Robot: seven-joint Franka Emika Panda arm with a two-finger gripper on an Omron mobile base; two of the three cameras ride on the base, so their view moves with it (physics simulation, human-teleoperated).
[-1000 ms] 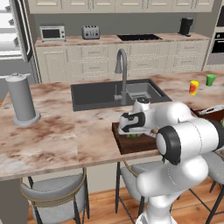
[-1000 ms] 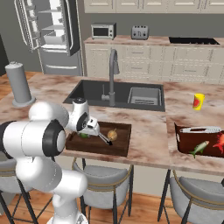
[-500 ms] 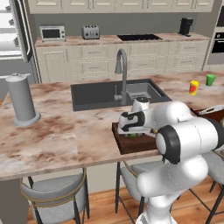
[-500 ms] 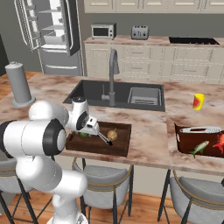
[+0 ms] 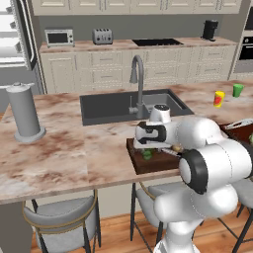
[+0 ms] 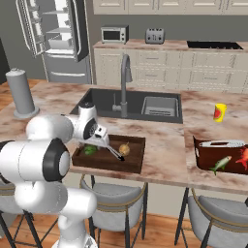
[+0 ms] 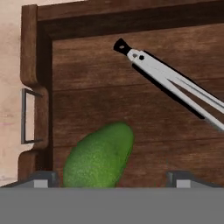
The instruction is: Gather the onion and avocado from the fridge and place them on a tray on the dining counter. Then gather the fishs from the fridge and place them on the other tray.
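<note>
The green avocado (image 7: 99,157) lies on the floor of the dark brown tray (image 7: 30,57), near its handle end. My gripper (image 7: 113,179) hangs just above it, open, with a fingertip on each side and a gap to the right one. The base views show the gripper (image 6: 91,144) low over the avocado (image 6: 90,150), and the golden-brown onion (image 6: 124,147) resting further along the tray (image 6: 135,167). The tray sits on the dining counter (image 5: 74,153) in front of the sink. The fridge (image 6: 53,38) stands open at the back left. The other tray (image 6: 206,162) holds a green fish (image 6: 220,163) and a red fish (image 6: 242,156).
Metal tongs (image 7: 170,83) lie inside the dark tray beside the avocado. A dark sink (image 5: 128,104) with an arched faucet (image 5: 138,79) is behind the tray. A tall grey cylinder (image 5: 23,113) stands at the counter's left, a yellow cup (image 6: 220,112) at the right. Stools line the near edge.
My gripper has opened and let go of the avocado, which now rests on the tray floor. The arm has barely moved.
</note>
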